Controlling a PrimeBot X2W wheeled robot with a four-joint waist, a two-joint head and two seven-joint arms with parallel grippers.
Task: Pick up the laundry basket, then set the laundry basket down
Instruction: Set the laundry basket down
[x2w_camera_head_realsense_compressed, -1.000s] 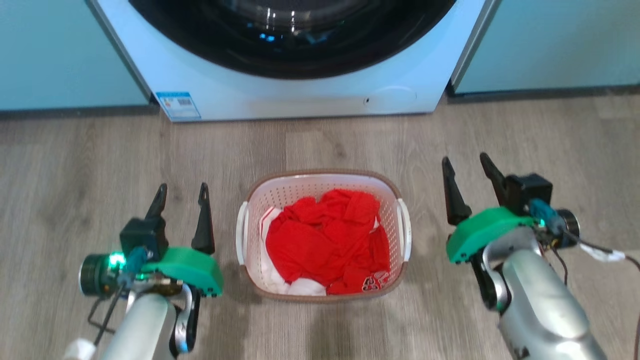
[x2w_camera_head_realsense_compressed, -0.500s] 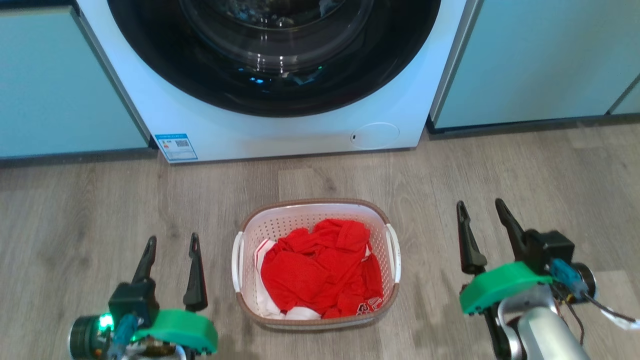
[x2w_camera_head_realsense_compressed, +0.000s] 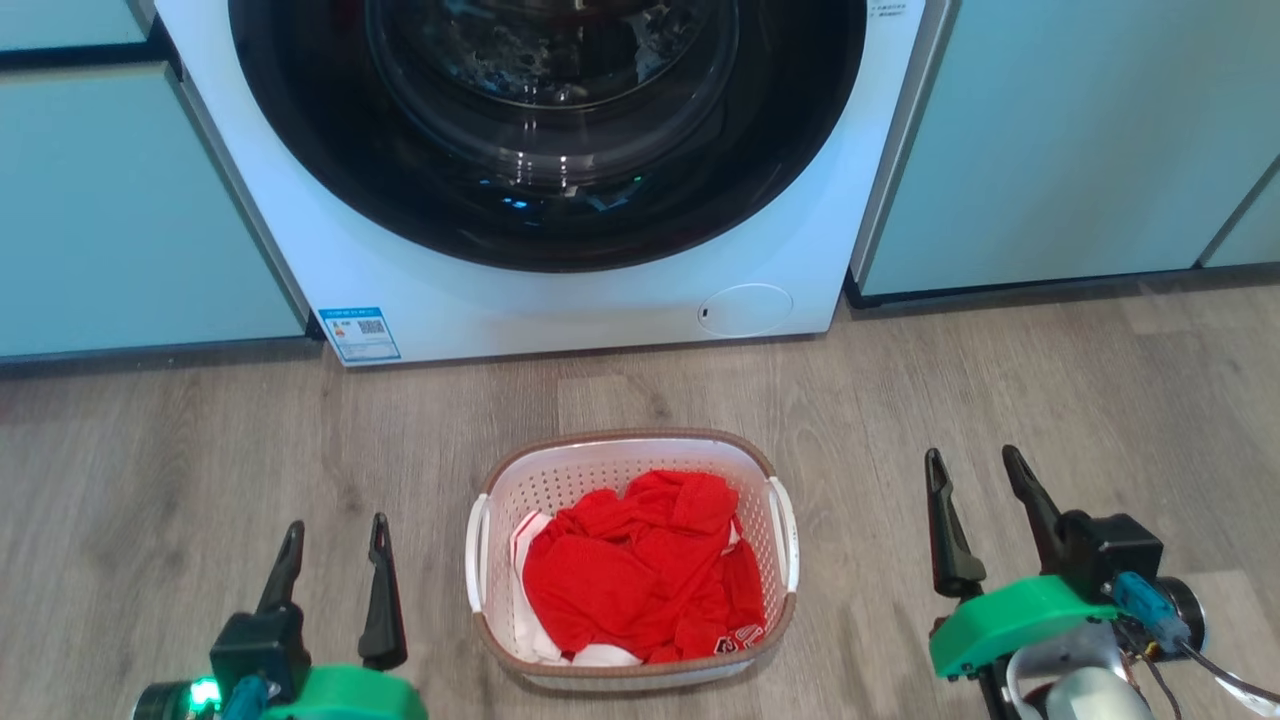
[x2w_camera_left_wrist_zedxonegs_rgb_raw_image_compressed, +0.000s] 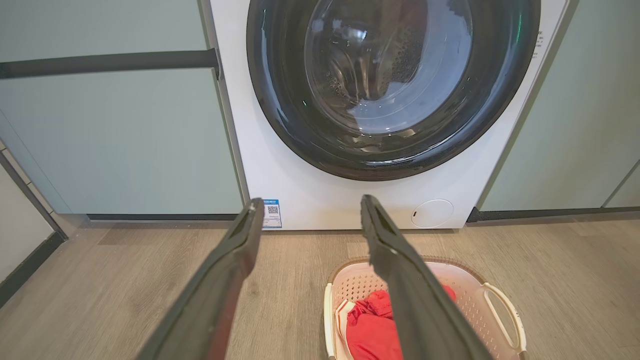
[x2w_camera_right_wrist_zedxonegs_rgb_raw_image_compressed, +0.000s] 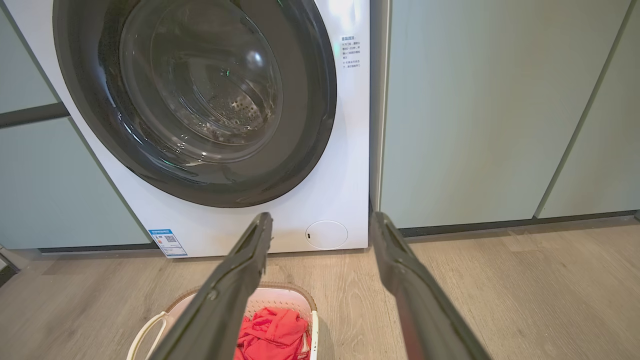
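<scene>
The laundry basket (x2w_camera_head_realsense_compressed: 600, 478) sits on the floor (x2w_camera_head_realsense_compressed: 150, 480) between the left hand (x2w_camera_head_realsense_compressed: 335, 522) and the right hand (x2w_camera_head_realsense_compressed: 973, 454), both released, neither touching it.

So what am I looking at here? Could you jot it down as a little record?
Basket: laundry basket stands on the wooden floor before the washing machine
Contents: red clothes over some white cloth
Left side: left gripper open, empty, beside the basket, not touching
Right side: right gripper open, empty, at the basket's other side, not touching
Backdrop: pale green cabinets flank the machine
</scene>
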